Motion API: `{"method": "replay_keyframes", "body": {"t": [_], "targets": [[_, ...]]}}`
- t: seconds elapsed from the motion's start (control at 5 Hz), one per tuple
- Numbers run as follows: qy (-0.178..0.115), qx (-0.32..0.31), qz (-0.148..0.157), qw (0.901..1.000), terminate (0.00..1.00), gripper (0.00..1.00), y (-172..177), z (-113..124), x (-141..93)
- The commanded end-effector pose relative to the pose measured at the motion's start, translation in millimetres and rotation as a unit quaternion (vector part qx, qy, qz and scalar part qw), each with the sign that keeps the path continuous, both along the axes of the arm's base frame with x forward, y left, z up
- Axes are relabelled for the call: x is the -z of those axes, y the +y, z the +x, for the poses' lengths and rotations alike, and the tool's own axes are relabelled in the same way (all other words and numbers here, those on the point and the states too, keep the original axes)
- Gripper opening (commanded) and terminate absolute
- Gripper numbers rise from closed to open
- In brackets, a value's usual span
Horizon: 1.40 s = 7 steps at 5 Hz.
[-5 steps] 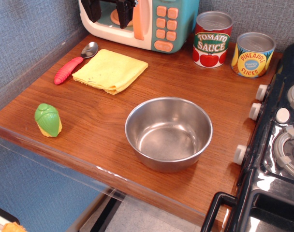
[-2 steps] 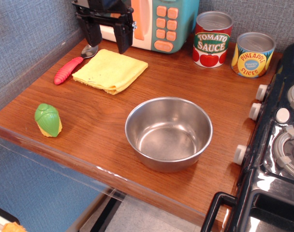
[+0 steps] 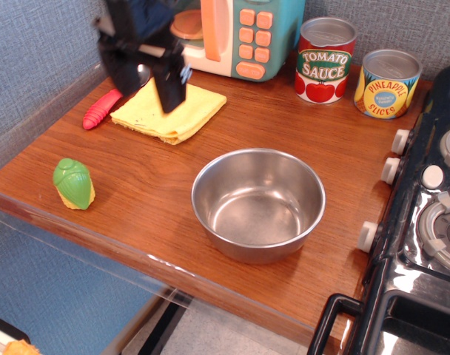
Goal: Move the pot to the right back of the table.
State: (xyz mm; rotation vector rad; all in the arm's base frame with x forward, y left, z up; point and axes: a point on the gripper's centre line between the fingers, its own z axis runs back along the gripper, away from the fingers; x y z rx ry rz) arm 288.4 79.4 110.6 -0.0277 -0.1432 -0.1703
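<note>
My fingers hang spread apart and empty over the yellow cloth, well apart from the pot. The pot sits upright on the counter, toward its front edge, in front of the tomato sauce can and pineapple can, just left of the black stove. A green toy vegetable lies to the pot's left.

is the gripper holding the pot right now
No: the gripper hangs open above the yellow cloth at the back left, well apart from the pot, which sits empty near the table's front edge.
</note>
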Motion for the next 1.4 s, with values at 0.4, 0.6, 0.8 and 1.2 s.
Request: {"method": "replay_keyframes", "body": {"t": [0.4, 0.6, 0.8, 1.2], "targets": [[-0.019, 0.04, 0.036, 0.9984, 0.0, 1.0, -52, -35, 38], [-0.02, 0.024, 0.026, 0.9992, 0.0, 1.0, -60, -29, 45], [-0.008, -0.004, 0.017, 0.9998, 0.0, 1.0, -59, -17, 57], [0.012, -0.055, 0.015, 0.9983, 0.0, 1.0, -52, 2, 76]]}}
